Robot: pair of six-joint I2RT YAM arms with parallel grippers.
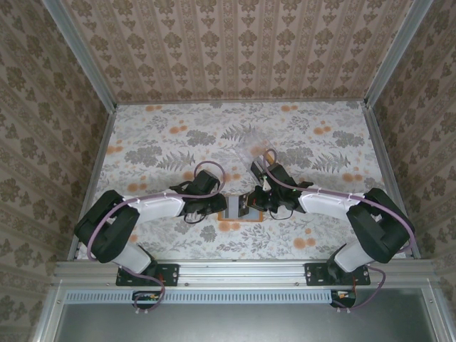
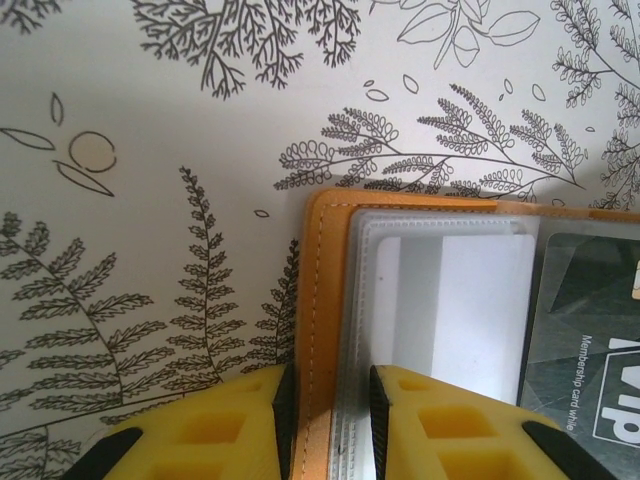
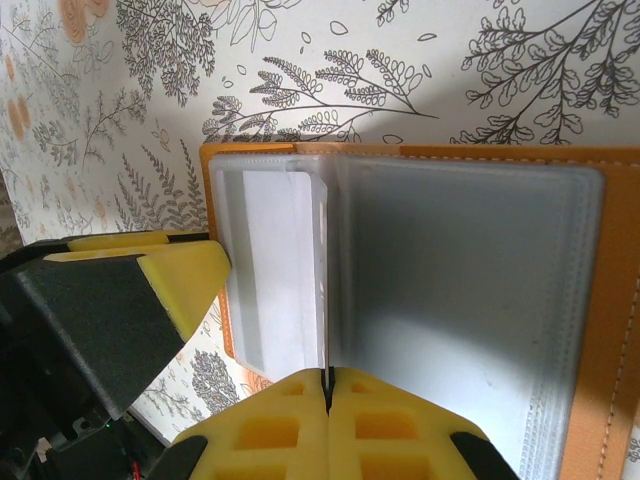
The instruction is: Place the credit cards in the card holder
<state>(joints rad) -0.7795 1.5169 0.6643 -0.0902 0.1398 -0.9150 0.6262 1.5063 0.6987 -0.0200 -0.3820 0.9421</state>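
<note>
**CARD HOLDER [image 1: 239, 207] OPEN AT THE NEAR MIDDLE OF THE COUNTER [image 1: 171, 142], BOTH CLAWS AT IT**

Location: the orange holder is found lying open on the patterned counter between the two arm tips, nearer the arm bases than the far wall.

Left claw [image 2: 330, 385]: spread a little, with its yellow fingers set either side of the stitched orange border. Whether the tips bear down cannot be told.

Right claw [image 3: 328, 385]: pressed together, with the dark card pinched at its edge and, it appears, raised.

Contents: a white card [image 3: 280, 270] is seen seated in the sleeve beside the pinched card.

Handling, as judged: the cards are taken to be light, stiff and slick, best gripped by a short edge and slid in flat. The sleeves are thin and limp and are liable to buckle or slip from the pads. The stitched border is judged the firmest hold on the soft cover.

Views: a dark card [image 2: 590, 330] printed "VIP" and "Membership card" is disclosed by the left wrist view, to the right of the white card. In the right wrist view the dark card is seen edge-on. The pinch is legible from the right wrist. From above, the holder is largely covered by the two wrists.
</note>
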